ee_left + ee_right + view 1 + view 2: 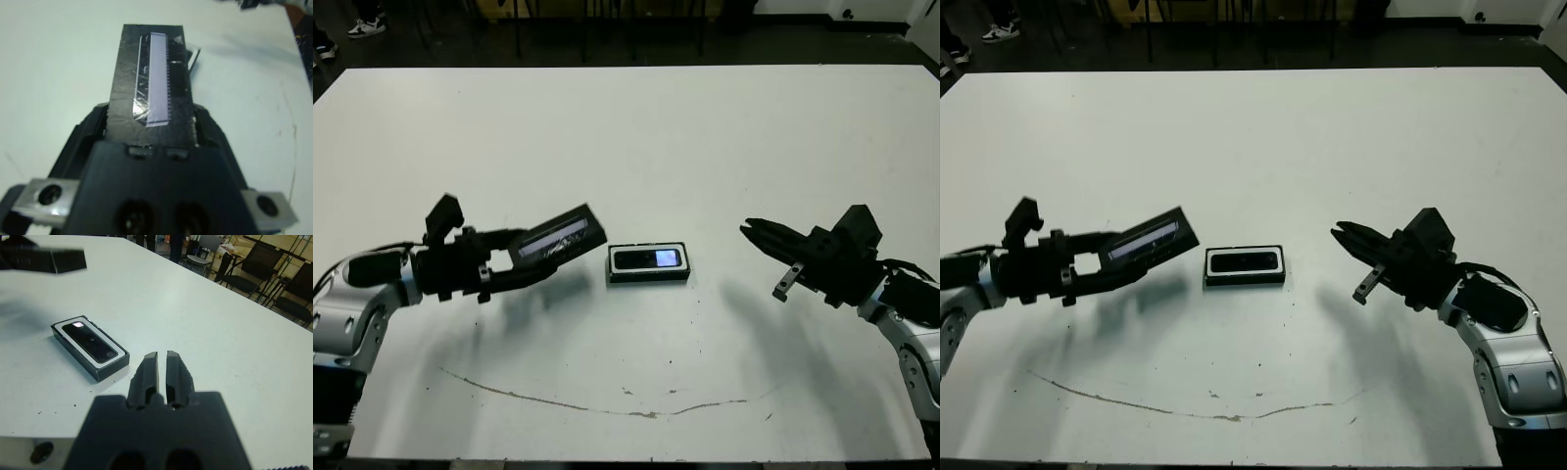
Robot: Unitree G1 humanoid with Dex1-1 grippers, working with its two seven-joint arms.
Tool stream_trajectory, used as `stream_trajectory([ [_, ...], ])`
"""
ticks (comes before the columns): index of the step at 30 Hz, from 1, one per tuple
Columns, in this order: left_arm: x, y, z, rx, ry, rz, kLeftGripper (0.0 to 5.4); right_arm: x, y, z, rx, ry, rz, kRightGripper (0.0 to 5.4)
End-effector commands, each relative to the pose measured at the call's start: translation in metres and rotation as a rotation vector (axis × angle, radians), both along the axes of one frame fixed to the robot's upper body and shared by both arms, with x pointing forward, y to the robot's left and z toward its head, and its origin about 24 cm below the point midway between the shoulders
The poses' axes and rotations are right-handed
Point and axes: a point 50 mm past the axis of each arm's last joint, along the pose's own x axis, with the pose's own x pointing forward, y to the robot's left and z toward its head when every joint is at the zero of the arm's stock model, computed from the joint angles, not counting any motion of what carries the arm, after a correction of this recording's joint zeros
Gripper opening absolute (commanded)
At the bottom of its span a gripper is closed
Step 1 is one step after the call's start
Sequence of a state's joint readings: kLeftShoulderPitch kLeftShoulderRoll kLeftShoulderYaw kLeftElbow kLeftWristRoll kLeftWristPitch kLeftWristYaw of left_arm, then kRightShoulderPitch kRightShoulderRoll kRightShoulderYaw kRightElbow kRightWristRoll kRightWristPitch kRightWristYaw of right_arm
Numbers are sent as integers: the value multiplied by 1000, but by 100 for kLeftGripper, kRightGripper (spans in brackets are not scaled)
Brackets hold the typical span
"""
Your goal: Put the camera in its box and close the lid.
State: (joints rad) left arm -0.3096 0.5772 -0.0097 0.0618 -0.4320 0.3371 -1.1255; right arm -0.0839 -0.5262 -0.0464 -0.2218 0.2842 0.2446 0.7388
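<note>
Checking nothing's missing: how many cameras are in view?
1: the camera lies inside the box at the table's middle, lid not yet on.

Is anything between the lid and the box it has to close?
Nothing visible. The left gripper holds the lid tilted above the table beside the box, with the camera already inside. Only bare table lies between them.

Camera in box at the middle of the table, lid to its left.

The camera (647, 258) lies inside the box (649, 275), which rests on the table (636, 137). The lid (558, 235) is just left of the box, tilted above the table in the left gripper (514, 259). The right gripper (759, 235) is well apart, to the right of the box.
</note>
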Motion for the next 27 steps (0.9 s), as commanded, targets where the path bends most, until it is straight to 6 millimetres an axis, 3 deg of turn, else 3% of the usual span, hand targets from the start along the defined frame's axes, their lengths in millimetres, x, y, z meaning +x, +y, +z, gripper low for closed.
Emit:
stream_trajectory([
  [1, 7, -8, -1, 17, 31, -38, 276, -2, -3, -4, -34, 29, -15, 0],
  [13, 25, -42, -14, 85, 87, -182, 276, -3, -6, -3, -42, 36, -16, 0],
  [27, 39, -60, -33, 123, 163, -227, 276, -2, -7, -8, -40, 35, -12, 0],
])
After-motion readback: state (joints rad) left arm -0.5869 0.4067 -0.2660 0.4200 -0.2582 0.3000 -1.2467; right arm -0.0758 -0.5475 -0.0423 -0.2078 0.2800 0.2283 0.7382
